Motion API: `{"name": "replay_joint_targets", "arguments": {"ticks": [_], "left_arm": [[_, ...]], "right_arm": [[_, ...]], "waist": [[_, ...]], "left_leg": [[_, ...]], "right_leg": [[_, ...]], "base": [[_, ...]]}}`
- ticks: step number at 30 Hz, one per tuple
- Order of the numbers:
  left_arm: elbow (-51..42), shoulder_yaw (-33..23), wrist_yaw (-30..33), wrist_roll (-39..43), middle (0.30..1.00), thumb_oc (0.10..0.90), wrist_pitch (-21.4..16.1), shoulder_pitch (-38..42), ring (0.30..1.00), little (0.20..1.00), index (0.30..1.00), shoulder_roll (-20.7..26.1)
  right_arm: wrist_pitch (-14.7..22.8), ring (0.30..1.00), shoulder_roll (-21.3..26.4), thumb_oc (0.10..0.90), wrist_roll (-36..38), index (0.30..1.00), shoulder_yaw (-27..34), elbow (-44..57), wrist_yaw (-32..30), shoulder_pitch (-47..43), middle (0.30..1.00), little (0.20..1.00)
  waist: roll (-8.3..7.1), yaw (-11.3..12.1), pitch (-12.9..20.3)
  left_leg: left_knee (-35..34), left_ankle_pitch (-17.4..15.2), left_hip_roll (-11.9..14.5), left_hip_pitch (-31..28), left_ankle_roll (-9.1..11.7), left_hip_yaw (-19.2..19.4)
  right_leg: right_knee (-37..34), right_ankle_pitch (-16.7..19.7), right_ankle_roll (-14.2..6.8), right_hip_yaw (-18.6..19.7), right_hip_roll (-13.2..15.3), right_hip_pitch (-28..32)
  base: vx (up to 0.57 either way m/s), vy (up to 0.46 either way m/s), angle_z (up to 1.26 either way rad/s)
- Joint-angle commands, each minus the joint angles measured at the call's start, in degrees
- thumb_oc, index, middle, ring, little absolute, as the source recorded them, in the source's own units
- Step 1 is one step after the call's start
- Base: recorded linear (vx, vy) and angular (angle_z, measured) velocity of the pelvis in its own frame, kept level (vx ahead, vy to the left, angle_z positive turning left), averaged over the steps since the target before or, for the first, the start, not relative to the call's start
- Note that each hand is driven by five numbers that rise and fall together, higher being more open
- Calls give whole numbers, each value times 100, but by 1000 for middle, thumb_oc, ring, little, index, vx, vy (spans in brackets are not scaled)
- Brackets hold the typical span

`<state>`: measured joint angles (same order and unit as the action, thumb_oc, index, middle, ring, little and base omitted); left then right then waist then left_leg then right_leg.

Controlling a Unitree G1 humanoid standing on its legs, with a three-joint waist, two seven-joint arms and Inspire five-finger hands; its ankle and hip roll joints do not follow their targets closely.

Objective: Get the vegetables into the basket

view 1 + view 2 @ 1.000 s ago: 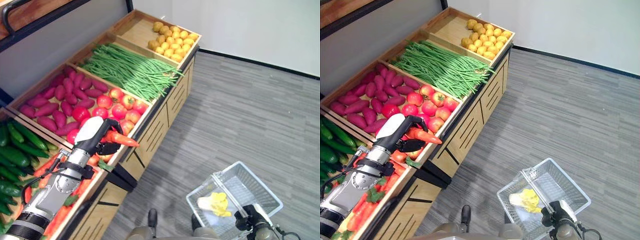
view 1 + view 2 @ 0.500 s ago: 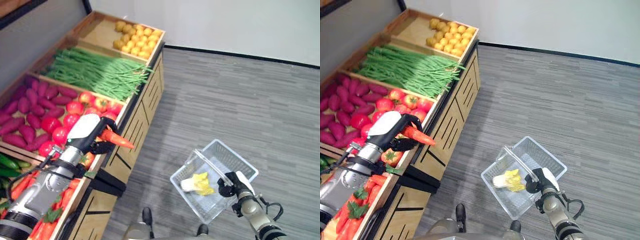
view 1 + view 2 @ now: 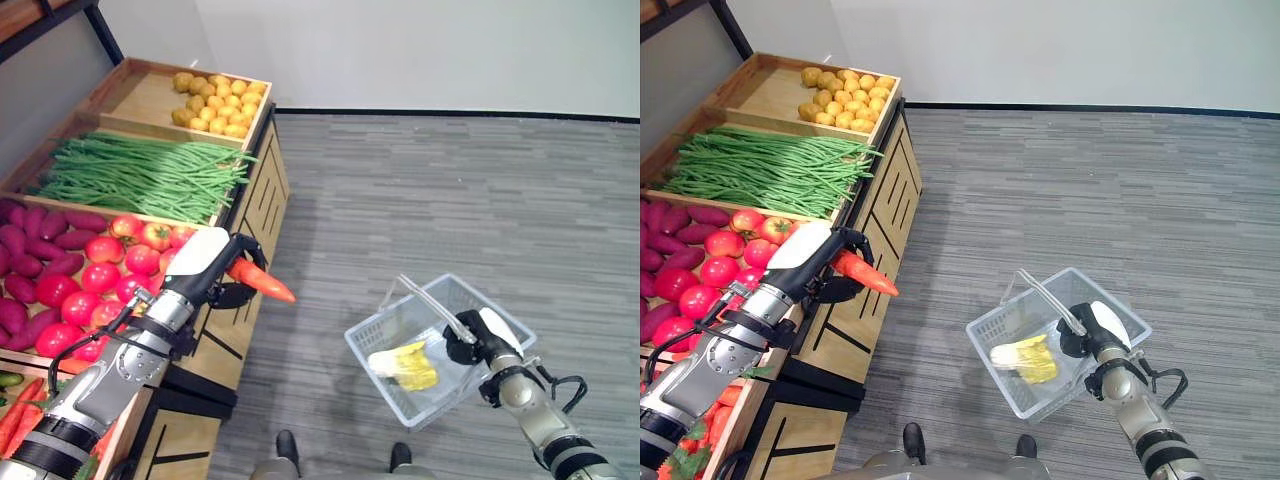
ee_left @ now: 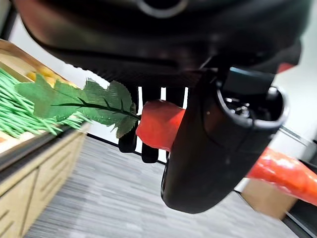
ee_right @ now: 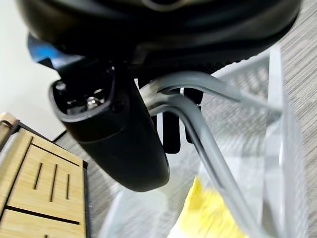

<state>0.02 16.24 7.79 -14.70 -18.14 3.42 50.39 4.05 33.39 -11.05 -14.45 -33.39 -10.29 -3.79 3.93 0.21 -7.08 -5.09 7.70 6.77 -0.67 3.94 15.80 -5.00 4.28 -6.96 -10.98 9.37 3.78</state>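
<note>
A: Left hand (image 3: pixel 205 262) has its fingers curled round a carrot (image 3: pixel 262 281), tip pointing toward four o'clock, out past the edge of the produce stand (image 3: pixel 250 190) and over the floor.

B: And the right hand (image 3: pixel 492 335)?

A: At four o'clock, fingers wrapped round the handle (image 5: pixel 198 129) of the plastic basket (image 3: pixel 437 345), holding it up off the floor.

B: Anything in it?

A: One yellow leafy vegetable (image 3: pixel 402 365) lies inside. The carrot is well apart from the basket, so I'd say it is mid-carry: one in, this one to drop, and tomatoes (image 3: pixel 100 277), green beans (image 3: pixel 140 175) and potatoes (image 3: pixel 218 98) sit in their bins.
</note>
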Motion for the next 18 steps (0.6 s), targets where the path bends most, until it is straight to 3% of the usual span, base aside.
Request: {"name": "replay_joint_targets", "arguments": {"ticks": [1,7,10,15,18], "left_arm": [[-255,152,95,148,300,400,-389,995,300,300,300,139],[-261,1031,-83,19,300,400,-501,1721,300,300,300,146],[-113,1610,-153,-8,300,400,-514,2175,300,300,300,-152],[204,1906,-123,-69,300,400,-443,2424,300,300,300,-498],[609,2168,-189,-359,300,400,-347,2606,300,300,300,-696]], "right_arm": [[789,300,247,400,317,300,-65,1060,-349,-1032,300,300],[803,300,198,400,351,300,-233,1197,-413,-1338,300,300],[790,300,155,400,255,300,-402,1265,-530,-1706,300,300],[802,300,-54,400,339,300,-522,1323,-612,-1969,300,300],[912,300,-440,400,713,300,-684,1755,-557,-2098,300,300]], "waist": [[-252,-28,495],[-258,-79,560],[-277,-96,614],[-290,-96,665],[-286,-113,684]], "left_leg": [[9,-501,-20,-230,121,-117],[9,-532,-64,-251,97,-92],[9,-546,-79,-255,85,-119],[9,-525,-73,-223,89,-147],[9,-506,-54,-220,104,-147]], "right_leg": [[0,44,-420,92,272,-222],[0,93,-448,136,331,-228],[0,114,-456,143,354,-223],[0,120,-452,108,352,-220],[0,125,-438,123,327,-225]], "base": [[-8,7,-11],[-7,7,-8],[-1,-1,-2],[-1,-3,1],[0,0,0]]}}
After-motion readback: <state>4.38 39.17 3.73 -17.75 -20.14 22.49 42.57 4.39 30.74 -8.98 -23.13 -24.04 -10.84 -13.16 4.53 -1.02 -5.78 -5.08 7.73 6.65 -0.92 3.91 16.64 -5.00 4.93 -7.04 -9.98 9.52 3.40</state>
